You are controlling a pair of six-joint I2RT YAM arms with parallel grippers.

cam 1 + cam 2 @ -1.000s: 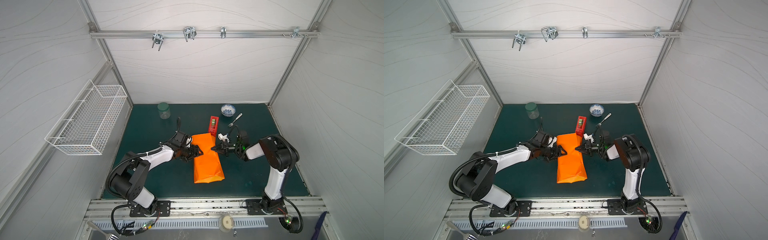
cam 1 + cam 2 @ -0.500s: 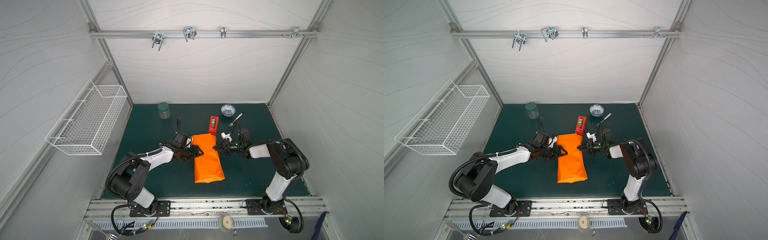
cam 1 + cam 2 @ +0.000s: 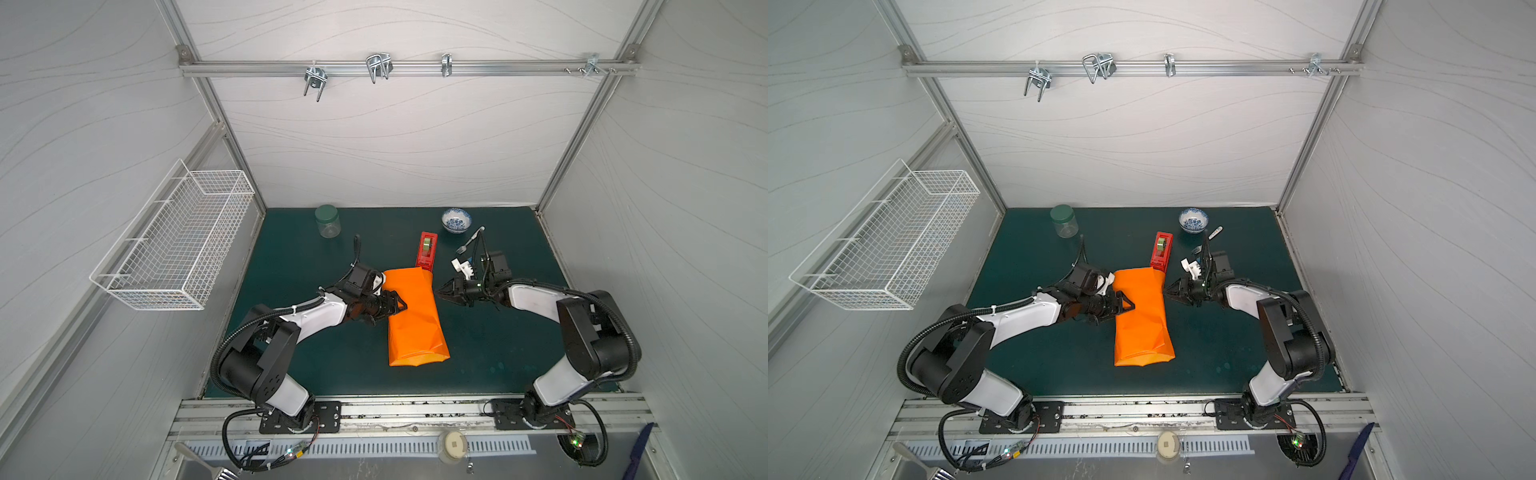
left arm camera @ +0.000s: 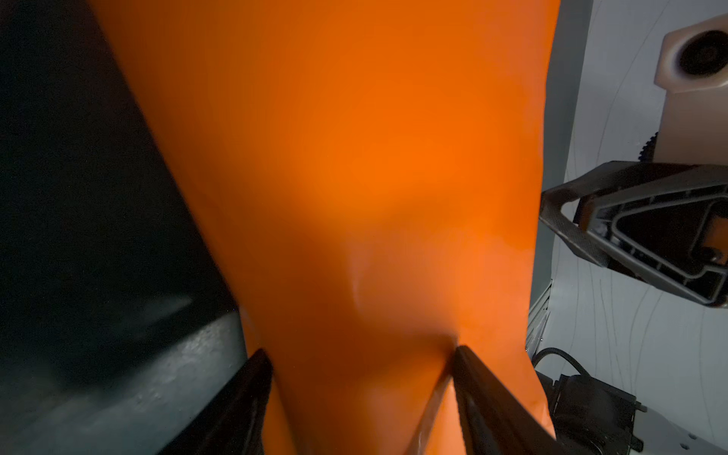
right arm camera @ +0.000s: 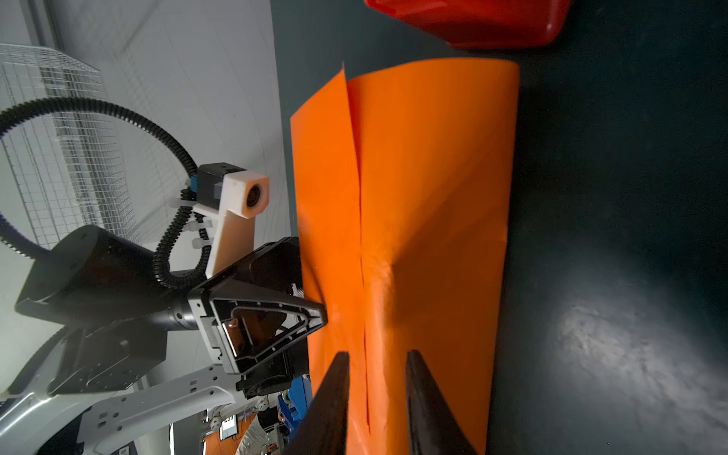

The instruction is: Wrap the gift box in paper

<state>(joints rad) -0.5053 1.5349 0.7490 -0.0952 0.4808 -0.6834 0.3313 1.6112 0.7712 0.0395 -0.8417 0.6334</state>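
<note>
Left wrist view is filled by the paper (image 4: 354,157), bright orange and smooth, which runs up between the two dark fingers of the left gripper (image 4: 359,352). Those jaws are closed on the sheet, pinching the bundle's edge between them, and one fingertip (image 4: 472,374) presses a small dent into it. In both top views the paper lies near the middle of the dark green mat (image 3: 291,257) as a long folded bundle, its length running from near to far and creased toward the near end. The gift box itself does not show, since the sheet covers everything there. The left gripper reaches in from the left and grips the bundle's left edge, in its far half. The right gripper (image 3: 438,293) points at the bundle from the right, its tips just at the right edge, across from the left one. In the right wrist view its two fingers (image 5: 335,394) are parted a little, with the sheet's overlapping edge visible in the gap beyond them and nothing gripped. A red tape dispenser (image 3: 427,249) lies just beyond the bundle's far right corner. Farther back stand a jar with a green lid (image 3: 327,221) to the left and a blue-and-white bowl (image 3: 456,219) to the right, a fork (image 3: 467,243) just beside the bowl. A white wire basket (image 3: 178,245) hangs on the left wall.
</note>
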